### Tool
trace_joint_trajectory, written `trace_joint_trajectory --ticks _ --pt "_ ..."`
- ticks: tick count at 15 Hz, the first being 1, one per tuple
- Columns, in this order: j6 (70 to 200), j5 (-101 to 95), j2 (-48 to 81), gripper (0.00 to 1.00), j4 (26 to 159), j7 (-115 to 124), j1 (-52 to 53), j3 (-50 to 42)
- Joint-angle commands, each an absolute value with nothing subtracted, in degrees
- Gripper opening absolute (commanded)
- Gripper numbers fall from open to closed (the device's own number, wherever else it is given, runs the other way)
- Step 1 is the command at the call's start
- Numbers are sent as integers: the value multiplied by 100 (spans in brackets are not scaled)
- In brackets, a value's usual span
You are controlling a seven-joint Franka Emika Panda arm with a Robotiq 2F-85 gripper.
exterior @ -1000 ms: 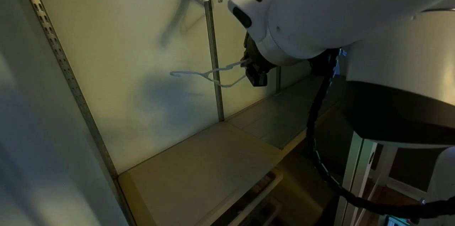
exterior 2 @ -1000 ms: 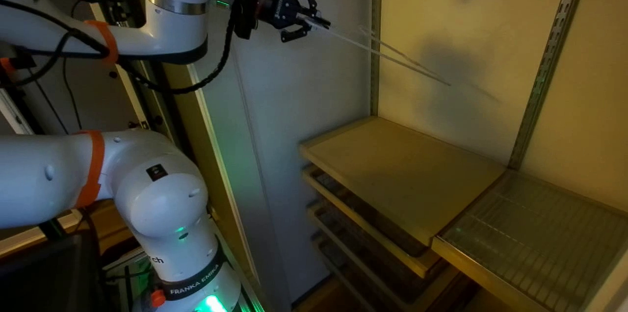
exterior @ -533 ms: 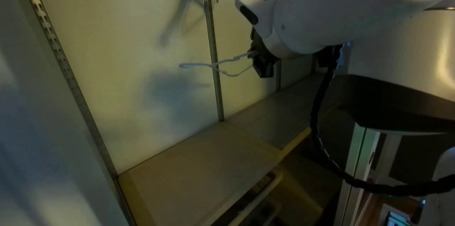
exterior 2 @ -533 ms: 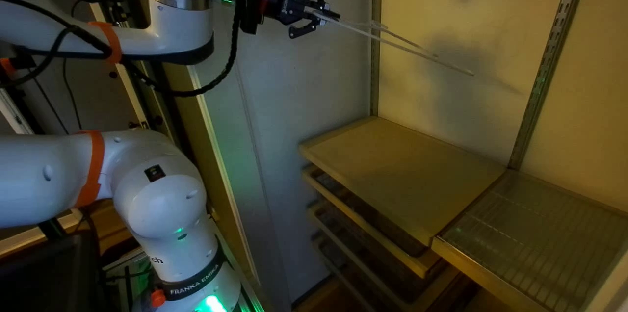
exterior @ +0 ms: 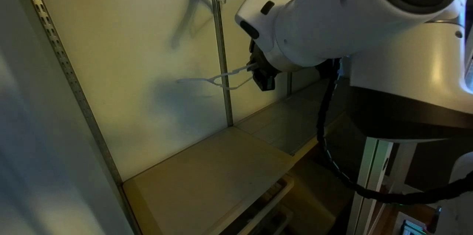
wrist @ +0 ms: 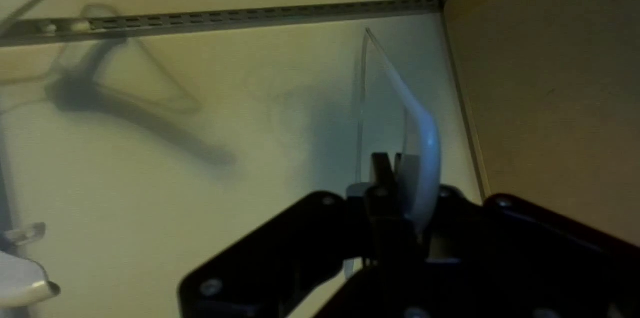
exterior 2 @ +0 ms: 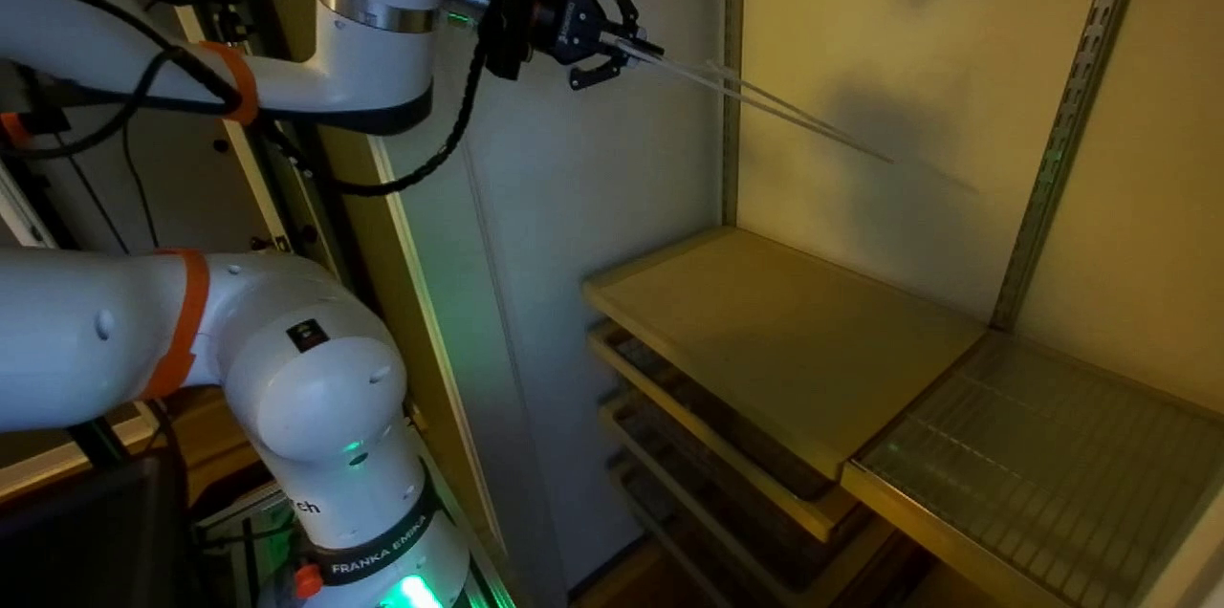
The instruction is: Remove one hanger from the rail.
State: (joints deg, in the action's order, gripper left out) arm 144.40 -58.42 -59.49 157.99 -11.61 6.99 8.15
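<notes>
The gripper [exterior 2: 644, 51], its jaws narrow, pinches the hanger [wrist: 428, 148], holding it in the air in front of the wall [exterior 2: 803, 6], higher than the shelf [exterior 2: 794, 331]. The hook [exterior: 196, 79], blurred in an exterior view, points away from the arm [exterior: 314, 24]. Shadows [exterior: 186, 15] lie on the wall behind.

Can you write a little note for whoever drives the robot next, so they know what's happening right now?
Gripper: shut on one side of the white hanger.
Hanger: up in the air, its hook end pointing away from the gripper.
Rail: not in view.
Done: the hanger looks free of the rail; its hook seems caught on nothing.
Left: probably just lowering it gently, maybe onto the shelf, though the task names no spot.
</notes>
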Motion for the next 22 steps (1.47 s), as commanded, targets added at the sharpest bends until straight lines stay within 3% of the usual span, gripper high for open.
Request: trace_joint_trajectory --ticks 1,7,22 --pt "15083 -6825 -5248 2 15801 -706 835 517" --pt "15440 -8566 -4243 2 15823 503 780 384" --pt "14343 -12073 -1910 2 15850 5070 -251 1534"
